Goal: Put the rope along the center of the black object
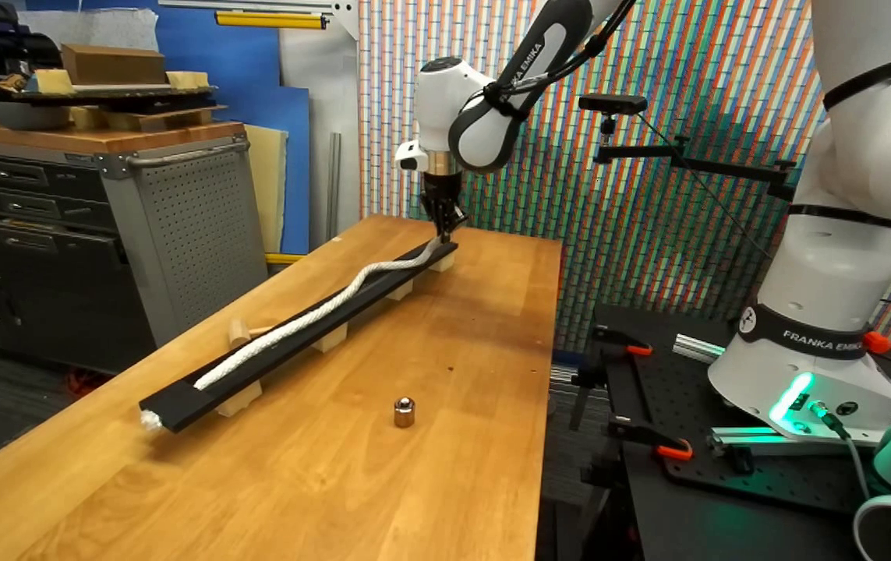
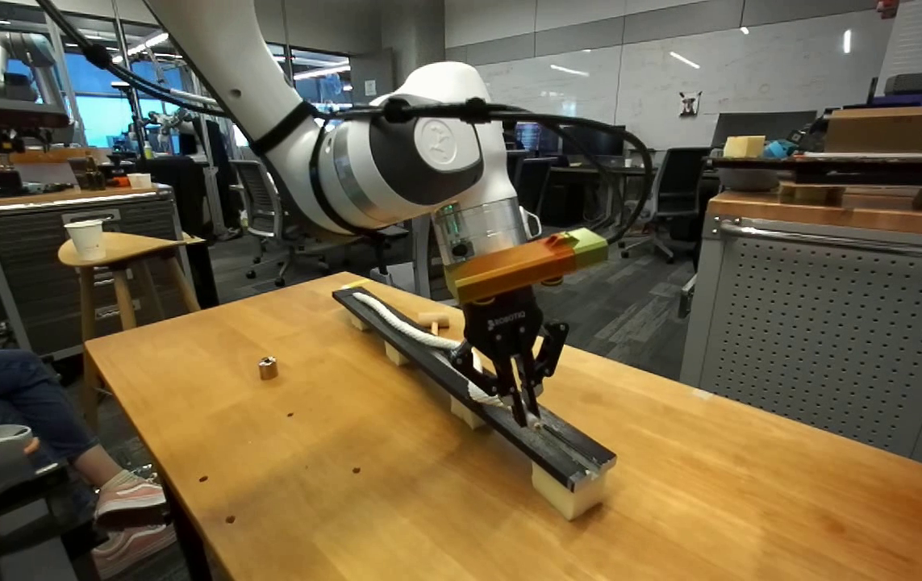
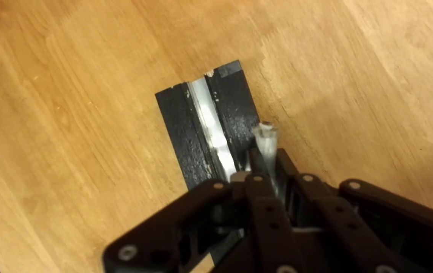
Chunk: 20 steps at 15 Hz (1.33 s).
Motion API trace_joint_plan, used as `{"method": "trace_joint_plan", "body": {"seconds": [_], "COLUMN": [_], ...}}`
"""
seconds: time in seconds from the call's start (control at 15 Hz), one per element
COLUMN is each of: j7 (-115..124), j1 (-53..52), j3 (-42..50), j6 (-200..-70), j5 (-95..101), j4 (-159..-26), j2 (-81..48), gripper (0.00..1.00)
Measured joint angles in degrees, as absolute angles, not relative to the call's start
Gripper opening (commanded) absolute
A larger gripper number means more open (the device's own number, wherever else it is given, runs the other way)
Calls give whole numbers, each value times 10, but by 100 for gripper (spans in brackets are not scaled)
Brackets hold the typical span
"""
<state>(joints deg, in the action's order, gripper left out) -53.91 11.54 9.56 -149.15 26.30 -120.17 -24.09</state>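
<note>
In an exterior view, the white twisted rope (image 1: 316,313) is lying wavily along the long black grooved bar (image 1: 363,297); in an exterior view, the black two-finger gripper (image 2: 527,415) is pinching the rope's end, presumably for straightening it, and is pointing downward; in the wrist view, the pale tip (image 3: 266,144) is appearing beside the groove (image 3: 209,117).

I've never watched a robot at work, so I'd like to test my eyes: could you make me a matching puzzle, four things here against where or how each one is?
1. rope
2. black bar
3. metal cylinder
4. pincer

A. raised on pale blocks
B. closed on the rope near one end
C. white and wavy
D. on the table, apart from the black bar

Pairs: 1-C; 2-A; 3-D; 4-B
</note>
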Motion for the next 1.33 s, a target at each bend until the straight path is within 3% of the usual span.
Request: {"method": "trace_joint_plan", "body": {"seconds": [1.33], "j7": [-506], "j1": [116], "j3": [122], "j6": [-1513], "j5": [283], "j4": [-1140], "j2": [-310], "gripper": [3]}}
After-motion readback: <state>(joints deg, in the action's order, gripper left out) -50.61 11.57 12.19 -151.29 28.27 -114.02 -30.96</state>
